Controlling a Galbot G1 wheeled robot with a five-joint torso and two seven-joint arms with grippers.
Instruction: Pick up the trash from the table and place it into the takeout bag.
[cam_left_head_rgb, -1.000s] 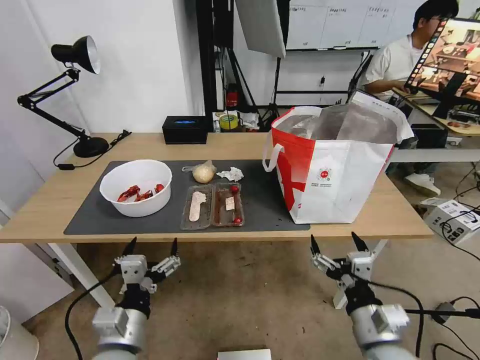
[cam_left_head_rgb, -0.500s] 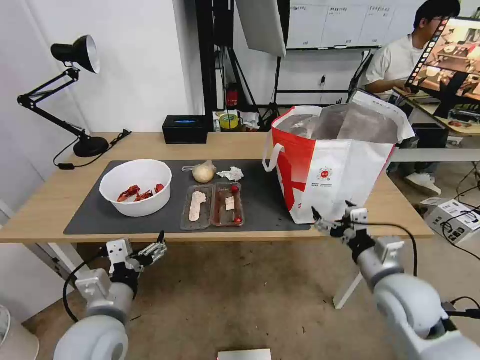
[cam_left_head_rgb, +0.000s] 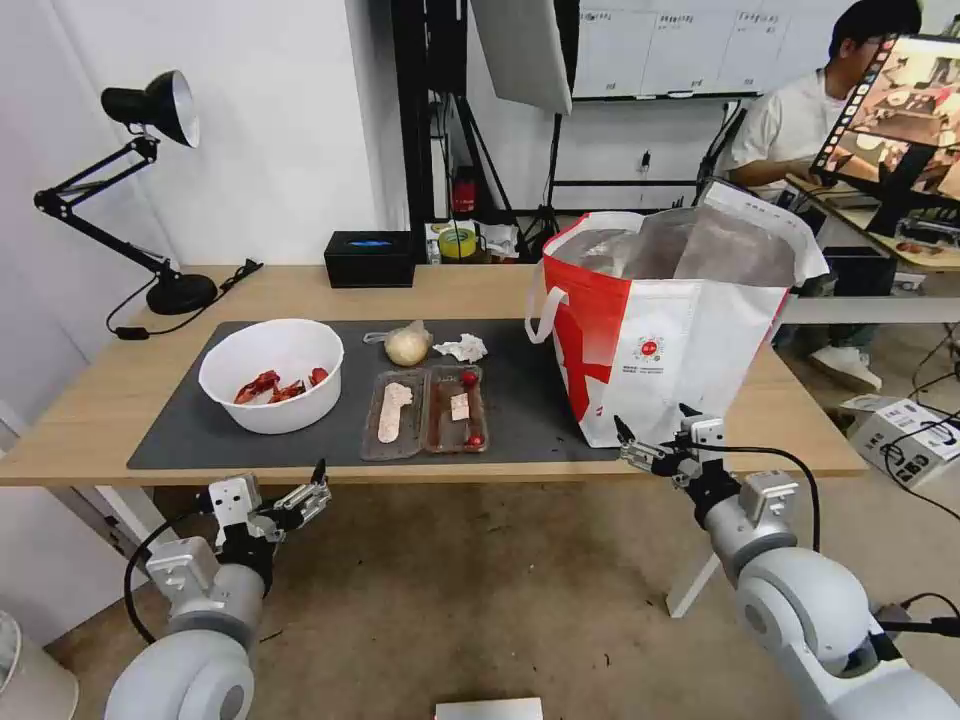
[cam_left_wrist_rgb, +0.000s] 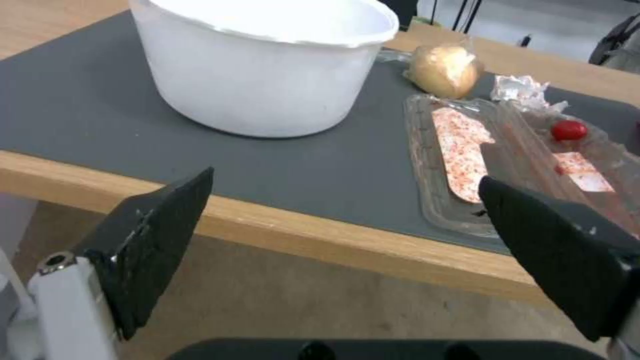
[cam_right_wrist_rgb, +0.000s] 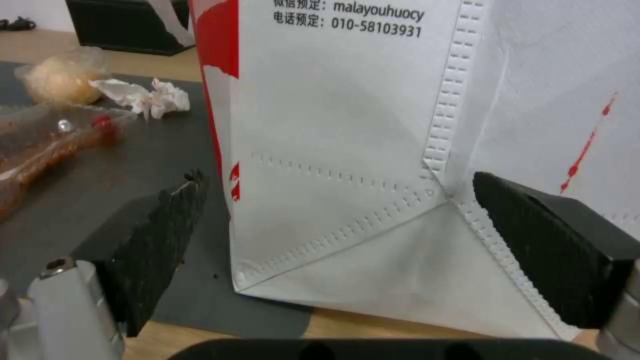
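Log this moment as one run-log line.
left gripper: open, in front of table edge | right gripper: open, at takeout bag | trash: untouched

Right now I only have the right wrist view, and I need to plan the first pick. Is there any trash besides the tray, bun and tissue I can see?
Observer: Yes. A white bowl with red shell scraps sits on the mat, to the robot's left of the tray.
Operator: Where is the left pincer?
Observer: The left pincer is open, low in front of the table edge, facing the bowl.
Operator: Is the bag's mouth open?
Observer: Yes. The takeout bag beyond your open right pincer stands upright, with its top open and the foil lining showing.
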